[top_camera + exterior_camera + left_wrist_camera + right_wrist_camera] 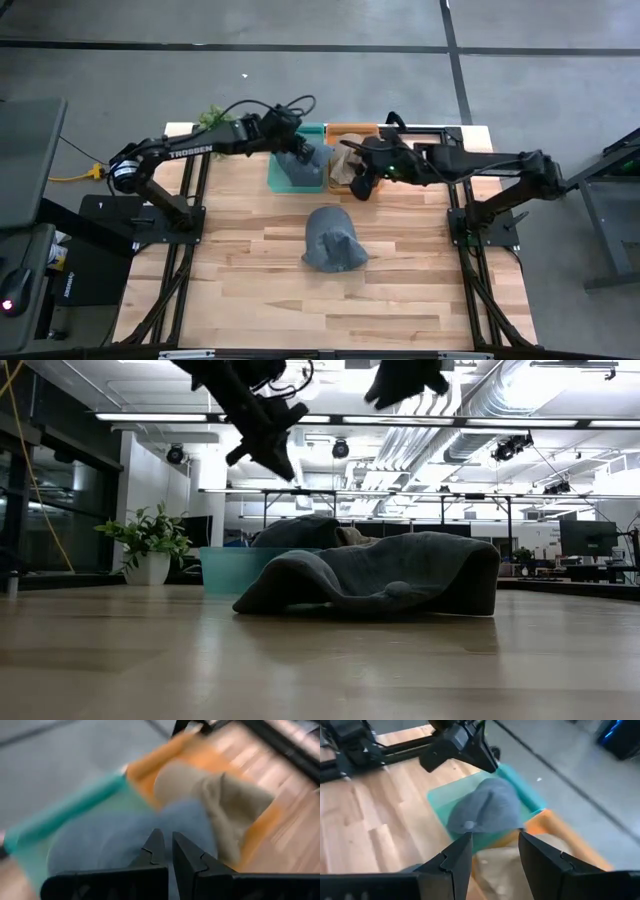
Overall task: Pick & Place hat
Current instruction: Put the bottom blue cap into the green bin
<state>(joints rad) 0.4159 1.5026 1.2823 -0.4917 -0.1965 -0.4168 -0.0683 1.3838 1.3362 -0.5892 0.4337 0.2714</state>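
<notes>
Grey knit marks the hat that lies crumpled on the bare wooden table, near the middle and well apart from both grippers; in the low view the same hat sprawls flat across the boards with its edge curled up. At the far edge of the table stand two shallow bins side by side: a teal bin on the left and an orange bin touching it on the right. A second grey hat sits inside the teal bin, and a tan hat lies in the orange bin.

The left gripper hangs over the teal bin, just above the grey hat there; its fingers are pressed together with nothing between them. The right gripper hovers over the near edge of the orange bin, beside the tan hat; its fingers stand apart, and nothing is held between them. Both arms reach inward from their bases at the table's sides, and in the low view both grippers sit high above the boards. A small potted plant stands at the far left corner of the table.
</notes>
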